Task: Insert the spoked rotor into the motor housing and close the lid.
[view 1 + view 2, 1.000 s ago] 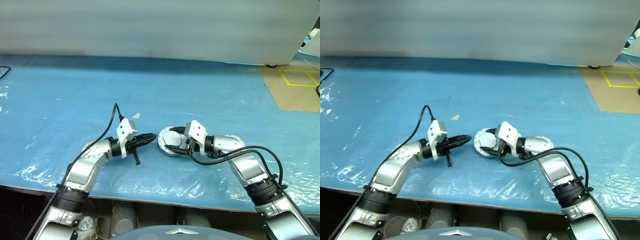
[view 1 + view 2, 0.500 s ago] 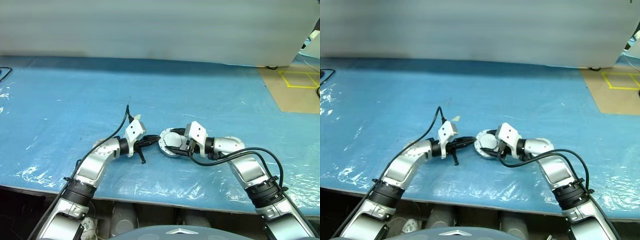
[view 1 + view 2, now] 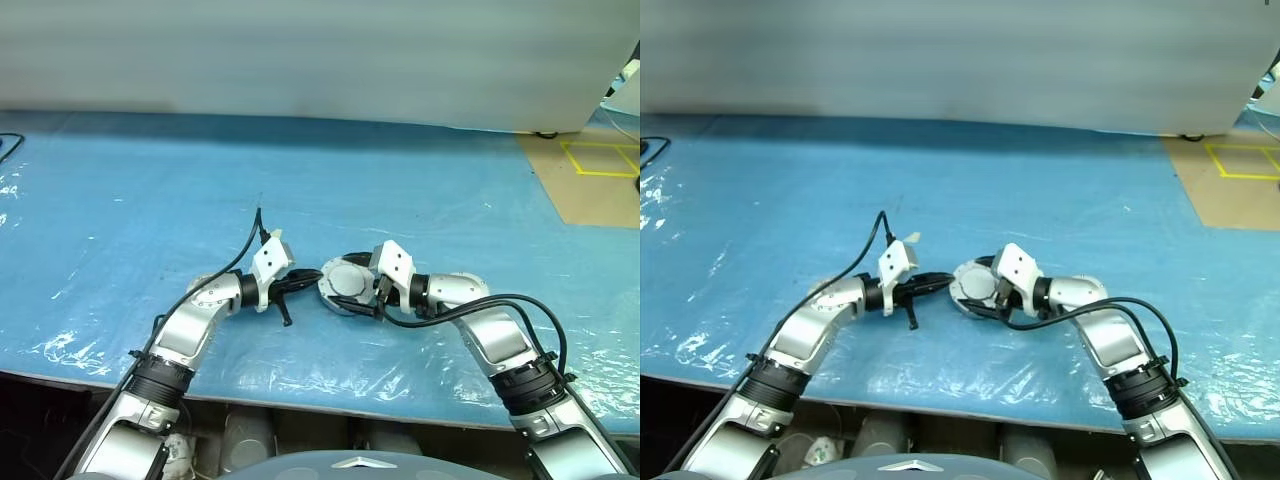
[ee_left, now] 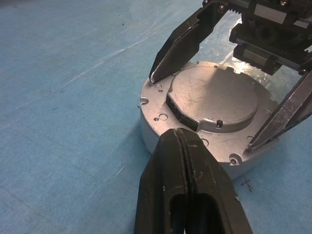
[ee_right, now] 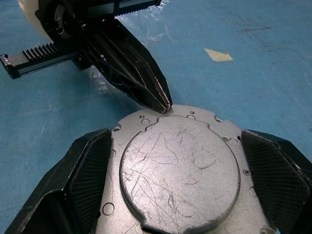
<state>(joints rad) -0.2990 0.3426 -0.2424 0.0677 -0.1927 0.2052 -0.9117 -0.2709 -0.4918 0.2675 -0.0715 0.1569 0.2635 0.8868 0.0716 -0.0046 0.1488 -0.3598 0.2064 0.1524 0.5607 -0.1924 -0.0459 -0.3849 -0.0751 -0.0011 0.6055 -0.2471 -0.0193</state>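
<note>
A round silver unit lies on the blue table. The lid sits on top with its smooth scratched face up, and the motor housing shows as the side wall beneath it. The spoked rotor is hidden. My left gripper is shut and empty, its tip at the near rim of the lid. My right gripper reaches in from the other side and is open. Its fingers stand on either side of the unit, and neither is pressed against it.
Wrinkled blue plastic sheet covers the table. A small tan scrap lies just behind the left gripper. Brown cardboard with yellow tape is at the far right. The table's front edge runs close below both arms.
The right gripper's jaws have spread wider, away from the unit's sides. The left gripper stays shut at the rim.
</note>
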